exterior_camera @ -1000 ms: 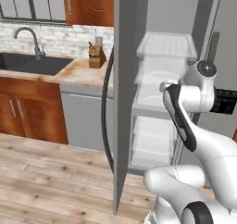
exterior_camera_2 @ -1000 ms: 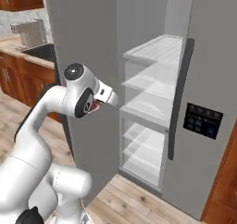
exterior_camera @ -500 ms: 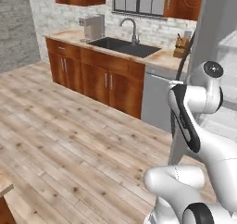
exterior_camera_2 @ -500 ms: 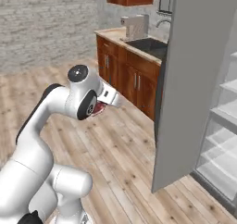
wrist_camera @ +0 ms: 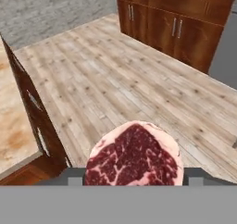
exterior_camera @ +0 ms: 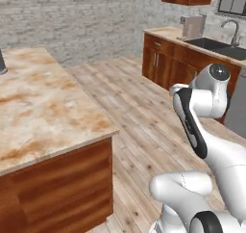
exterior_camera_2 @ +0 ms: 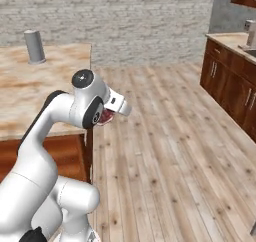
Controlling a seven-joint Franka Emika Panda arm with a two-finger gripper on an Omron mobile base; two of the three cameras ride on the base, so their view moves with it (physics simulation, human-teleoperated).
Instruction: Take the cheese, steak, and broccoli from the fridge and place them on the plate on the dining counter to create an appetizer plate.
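Observation:
The steak [wrist_camera: 133,156], a round, red, marbled slab with a pale rim, sits between my gripper's [wrist_camera: 134,176] two dark tips, and the gripper is shut on it. From the right base view the steak [exterior_camera_2: 105,117] shows as a red patch under the white hand, held at about counter height just off the corner of the dining counter [exterior_camera_2: 30,86]. That beige, brown-veined counter [exterior_camera: 43,111] also spreads across the left of the left base view. Cheese, broccoli, plate and fridge are out of view.
A grey cylinder [exterior_camera_2: 34,47] stands on the far part of the dining counter. Along the right wall run wooden cabinets [exterior_camera: 166,63] with a sink counter and a coffee machine [exterior_camera: 192,26]. Open wood floor [exterior_camera_2: 170,136] lies between the two counters.
The whole picture has swung from the open fridge past the sink counter to the dining counter, so the base and cameras have turned. The steak stays in the gripper.

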